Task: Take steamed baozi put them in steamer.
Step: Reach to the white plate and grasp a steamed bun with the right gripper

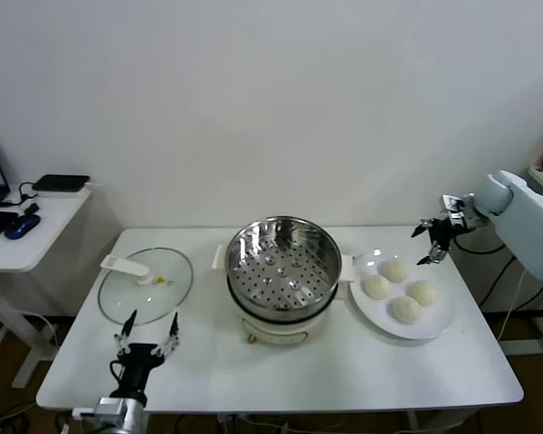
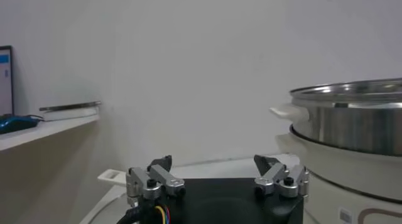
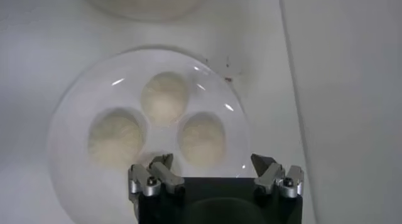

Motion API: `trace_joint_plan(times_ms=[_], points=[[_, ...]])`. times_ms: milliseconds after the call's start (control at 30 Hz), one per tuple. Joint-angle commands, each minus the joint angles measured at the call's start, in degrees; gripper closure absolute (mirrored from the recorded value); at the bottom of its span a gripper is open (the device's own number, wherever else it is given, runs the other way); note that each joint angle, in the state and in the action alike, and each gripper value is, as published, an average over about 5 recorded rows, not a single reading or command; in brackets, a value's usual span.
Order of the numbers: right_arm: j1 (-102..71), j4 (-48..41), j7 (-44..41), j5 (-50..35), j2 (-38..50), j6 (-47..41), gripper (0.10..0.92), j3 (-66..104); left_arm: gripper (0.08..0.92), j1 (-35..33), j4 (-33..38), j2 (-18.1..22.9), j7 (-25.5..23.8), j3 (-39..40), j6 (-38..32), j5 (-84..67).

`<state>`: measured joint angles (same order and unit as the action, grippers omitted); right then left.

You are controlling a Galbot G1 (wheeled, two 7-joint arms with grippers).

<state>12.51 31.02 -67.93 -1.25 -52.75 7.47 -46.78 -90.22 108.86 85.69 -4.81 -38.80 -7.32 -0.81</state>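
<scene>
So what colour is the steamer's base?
Cream-white, under the shiny steel steamer; the left wrist view shows it best.

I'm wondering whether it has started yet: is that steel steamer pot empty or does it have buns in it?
Empty. The steamer's perforated tray is bare, and all four baozi sit on the plate beside it.

Glass lid (image 1: 147, 281), white plate (image 1: 442, 316)

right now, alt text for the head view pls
An empty steel steamer sits mid-table, with four baozi on a white plate beside it. The open right gripper hovers above the plate; the open left gripper waits near a glass lid.
</scene>
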Motion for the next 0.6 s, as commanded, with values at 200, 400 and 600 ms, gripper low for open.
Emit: trace_joint_plan(times_ms=[200, 400, 600], points=[[-1.52, -12.56, -0.59, 10.06, -10.02, 3.73, 0.203, 4.69, 0.177, 0.26, 0.09, -0.12, 0.05, -0.28, 0.31, -0.08], [-2.97, -14.1, 0.84, 13.14, -10.91, 4.79, 0.203, 7.39, 0.177, 0.11, -0.06, -0.13, 0.12, -0.47, 0.25, -0.2], [-4.26, -15.33, 2.45, 15.87, -11.54, 6.03, 0.203, 9.66, 0.177, -0.1, 0.08, -0.02, 0.12, -0.43, 0.23, -0.23]])
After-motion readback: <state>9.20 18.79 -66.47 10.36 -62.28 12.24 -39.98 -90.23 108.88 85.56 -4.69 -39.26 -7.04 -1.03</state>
